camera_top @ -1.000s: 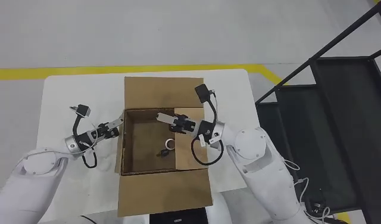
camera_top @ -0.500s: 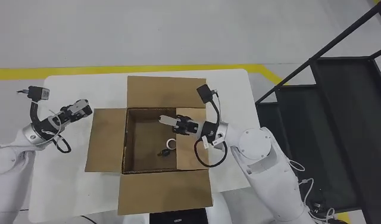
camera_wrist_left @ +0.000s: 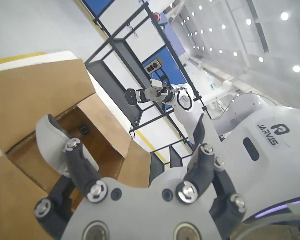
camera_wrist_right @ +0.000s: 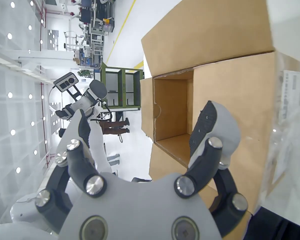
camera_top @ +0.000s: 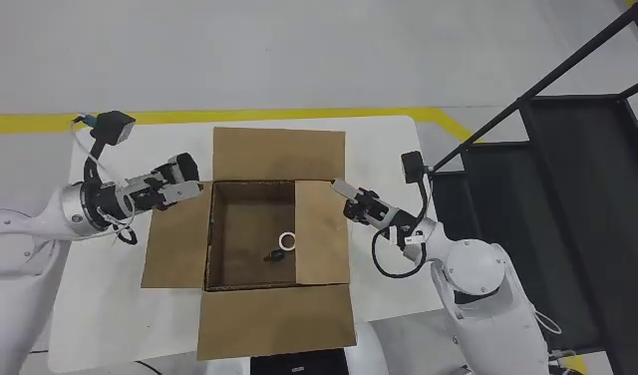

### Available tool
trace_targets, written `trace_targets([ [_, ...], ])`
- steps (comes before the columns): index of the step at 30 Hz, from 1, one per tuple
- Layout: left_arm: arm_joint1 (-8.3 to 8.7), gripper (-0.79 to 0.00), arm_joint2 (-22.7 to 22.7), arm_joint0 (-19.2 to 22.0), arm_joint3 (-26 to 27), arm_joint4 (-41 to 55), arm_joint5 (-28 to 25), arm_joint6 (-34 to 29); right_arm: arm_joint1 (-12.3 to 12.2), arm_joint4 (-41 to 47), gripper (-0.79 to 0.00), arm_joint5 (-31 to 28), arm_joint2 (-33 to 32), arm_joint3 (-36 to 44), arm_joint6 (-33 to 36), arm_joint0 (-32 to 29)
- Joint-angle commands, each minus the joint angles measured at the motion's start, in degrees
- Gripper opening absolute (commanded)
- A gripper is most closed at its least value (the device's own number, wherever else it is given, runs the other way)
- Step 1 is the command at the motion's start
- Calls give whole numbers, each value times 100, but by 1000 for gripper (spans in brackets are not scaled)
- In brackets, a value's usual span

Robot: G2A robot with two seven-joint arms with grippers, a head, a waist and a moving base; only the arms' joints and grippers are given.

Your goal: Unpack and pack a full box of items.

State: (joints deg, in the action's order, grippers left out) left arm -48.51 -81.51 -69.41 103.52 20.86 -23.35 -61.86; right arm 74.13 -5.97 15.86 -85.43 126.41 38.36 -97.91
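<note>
Left arm [camera_top: 85, 205]: extends from left side, forearm pointing inward toward centre. Left pincer [camera_top: 195, 187]: fingers [camera_wrist_left: 52, 136] spread wide, nothing between them. Right arm [camera_top: 469, 267]: elbow bent, forearm angled inward from right side. Right pincer [camera_top: 351, 195]: fingers [camera_wrist_right: 207, 118] likewise spread apart, empty. Pincers well apart, tips pointing toward each other, both wrists roughly level.
</note>
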Motion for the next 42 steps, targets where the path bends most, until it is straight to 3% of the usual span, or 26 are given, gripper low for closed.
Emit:
trace_targets([
  [1, -87, 0, 689, 331, -163, -140, 60, -5, -13, 93, 0, 6, -137, 41, -56, -170],
  [6, -349, 0, 2041, 1099, -678, -690, 123, -47, -47, 373, 0, -152, -472, 121, -94, -517],
  [10, -566, 0, 2854, 1589, -1063, -1251, 126, 36, -66, 557, 0, -292, -678, 148, -177, -733],
  [20, -1087, 0, 4180, 2153, -2054, -1754, 329, 582, -101, 858, 0, -611, -810, 42, -294, -1011],
  [25, -1318, 0, 4497, 2339, -2408, -1593, 259, 827, -127, 1004, 0, -824, -861, 65, -158, -1167],
  [31, -1504, 0, 4499, 2510, -2373, -846, -407, 950, -196, 1428, 0, -1493, -1081, 19, 650, -1250],
  [42, -1859, 0, 4718, 2818, -2285, 60, -772, 1018, -290, 2262, 0, -2516, -1435, 285, 1721, -1771],
])
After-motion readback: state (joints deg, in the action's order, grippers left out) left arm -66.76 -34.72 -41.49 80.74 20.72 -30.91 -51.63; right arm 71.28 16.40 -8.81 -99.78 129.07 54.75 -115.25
